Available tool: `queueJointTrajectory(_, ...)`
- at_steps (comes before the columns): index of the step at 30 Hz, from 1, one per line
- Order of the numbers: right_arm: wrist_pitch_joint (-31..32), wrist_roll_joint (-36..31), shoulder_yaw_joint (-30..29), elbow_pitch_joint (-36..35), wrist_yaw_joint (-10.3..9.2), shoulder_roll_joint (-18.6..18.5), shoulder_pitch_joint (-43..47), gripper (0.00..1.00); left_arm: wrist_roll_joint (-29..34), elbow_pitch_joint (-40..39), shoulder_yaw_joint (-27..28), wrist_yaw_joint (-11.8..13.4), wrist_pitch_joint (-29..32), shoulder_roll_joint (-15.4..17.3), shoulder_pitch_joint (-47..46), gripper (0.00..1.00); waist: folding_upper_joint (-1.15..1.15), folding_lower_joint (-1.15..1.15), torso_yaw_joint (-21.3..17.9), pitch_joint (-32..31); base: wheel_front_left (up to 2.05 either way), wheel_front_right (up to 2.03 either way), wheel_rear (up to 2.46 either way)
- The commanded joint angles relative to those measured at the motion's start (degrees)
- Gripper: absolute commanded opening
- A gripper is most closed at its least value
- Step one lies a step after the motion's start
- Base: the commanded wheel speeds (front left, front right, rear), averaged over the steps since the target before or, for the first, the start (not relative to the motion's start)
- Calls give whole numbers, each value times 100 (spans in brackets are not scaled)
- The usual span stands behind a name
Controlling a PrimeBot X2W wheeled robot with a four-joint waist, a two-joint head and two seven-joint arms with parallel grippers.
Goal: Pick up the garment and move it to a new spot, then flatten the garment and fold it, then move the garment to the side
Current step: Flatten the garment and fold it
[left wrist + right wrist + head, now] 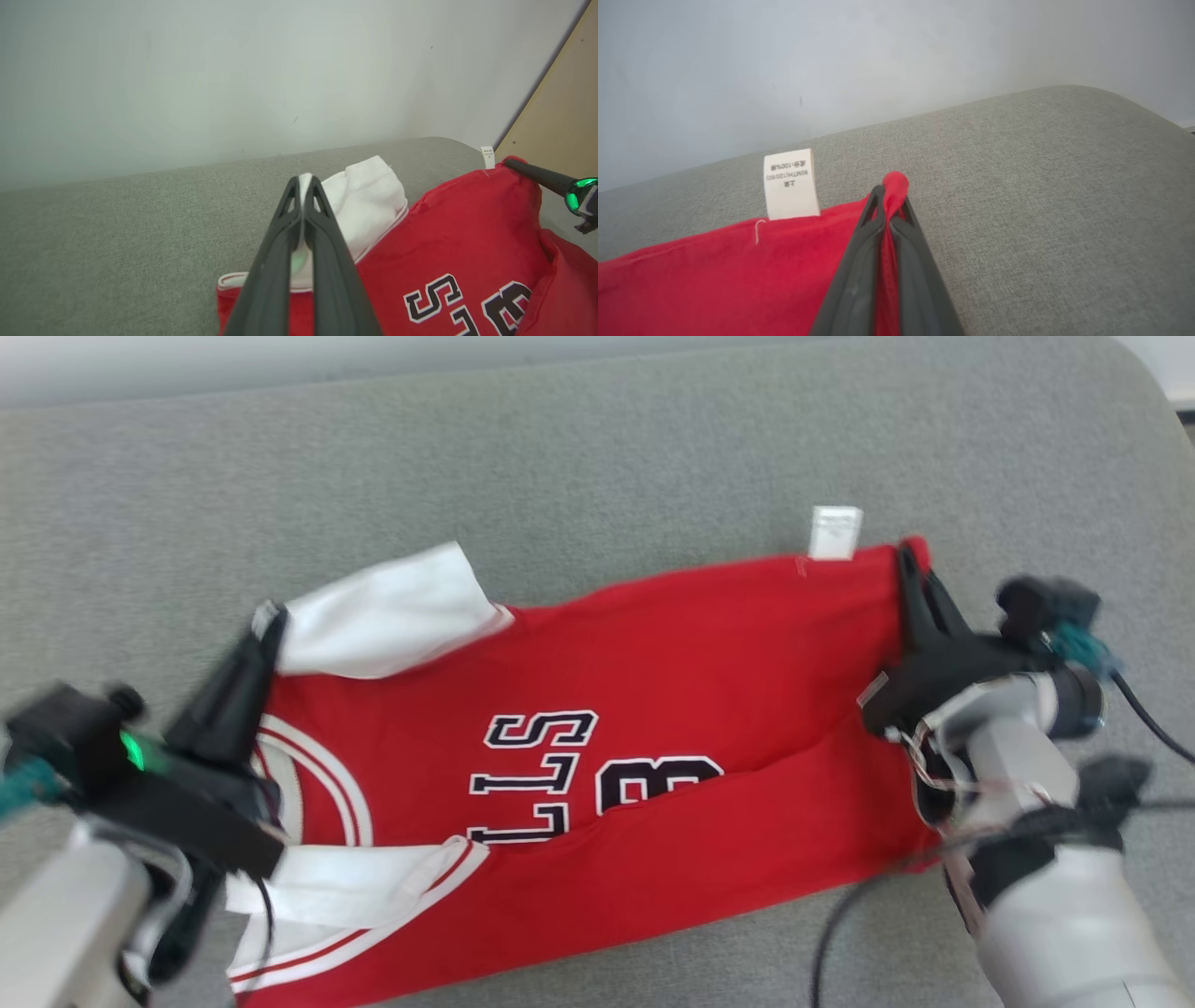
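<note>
Now, left jaws: I am seeing the left gripper (304, 179) pinching shut on a white edge of the garment (700, 709), with a sliver of cloth poking out between the tips.
Right jaws: the right gripper (889, 186) is clamping shut on a red corner of the hem, with a tuft of cloth showing above the tips.
Beside the right tips: the label (791, 184) is standing up from the hem, just beside the pinched corner.
Beside the left tips: a white side panel (383, 616) is bunching up and folding back over the red.
Garment's place: it is lying crosswise on the grey cushion (597, 457), with the neck end toward my left arm and the hem toward my right, stretching between the two grips.
Lie of the cloth: the near side is folded over lengthwise and its edge is partly covering the numerals (653, 779).
Beyond: a pale wall (233, 70) is rising behind the cushion.
Done, as I am judging it: the garment is sitting out in the open on the cushion, and both far corners are in hand.
Left, as I am judging it: folding is looking unfinished, and moving it aside is not yet showing.
Count: I am counting one garment, two grippers, one label, two white side panels and one cushion.
</note>
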Motion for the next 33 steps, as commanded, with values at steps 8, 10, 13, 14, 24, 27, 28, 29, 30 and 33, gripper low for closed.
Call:
queueJointTrajectory(8, -21, 973, 580, -1053, -8, -633, 1158, 0, 498, -312, 94, 335, -97, -376, 928, 0, 0, 1, 323, -295, 0, 0, 0)
queueJointTrajectory(10, -21, 1185, 640, -1331, -8, -803, 1373, 0, 621, -441, 280, 359, -100, -532, 1173, 0, 0, 1, 376, -328, 0, 0, 0)
queueJointTrajectory(13, -21, 1472, 690, -1707, -8, -982, 1697, 0, 803, -562, 544, 261, -101, -810, 1586, 0, 0, 1, 456, -389, 0, 0, 0)
queueJointTrajectory(14, -21, 1551, 719, -1807, -8, -1034, 1804, 0, 869, -572, 623, 219, -102, -878, 1694, 0, 0, 1, 482, -411, 0, 0, 0)
queueJointTrajectory(24, -21, 2165, 1121, -2482, -8, -1635, 2593, 0, 1685, -267, 977, -177, -103, -1567, 2411, 0, 0, 1, 663, -561, 0, 0, 0)
queueJointTrajectory(27, -21, 2263, 1231, -2568, -8, -1765, 2796, 0, 1858, -101, 1197, -330, -104, -1813, 2576, 0, 0, 1, 688, -592, 0, 0, 0)
queueJointTrajectory(28, -22, 2289, 1236, -2619, -8, -1784, 2830, 0, 1890, -59, 1251, -368, -104, -1855, 2602, 0, 0, 1, 693, -597, 0, 0, 0)
queueJointTrajectory(29, -22, 2353, 1227, -2663, -8, -1781, 2880, 0, 1920, -7, 1308, -395, -104, -1904, 2628, 0, 0, 1, 695, -603, 0, 0, 0)
queueJointTrajectory(30, -21, 2359, 1237, -2718, -8, -1797, 2941, 0, 1969, 40, 1362, -438, -104, -1956, 2665, 0, 0, 1, 694, -609, 0, 0, 0)
queueJointTrajectory(33, -21, 2437, 1261, -2771, -8, -1818, 3097, 0, 2111, 189, 1492, -537, -104, -2085, 2729, 0, 0, 1, 686, -627, 0, 0, 0)
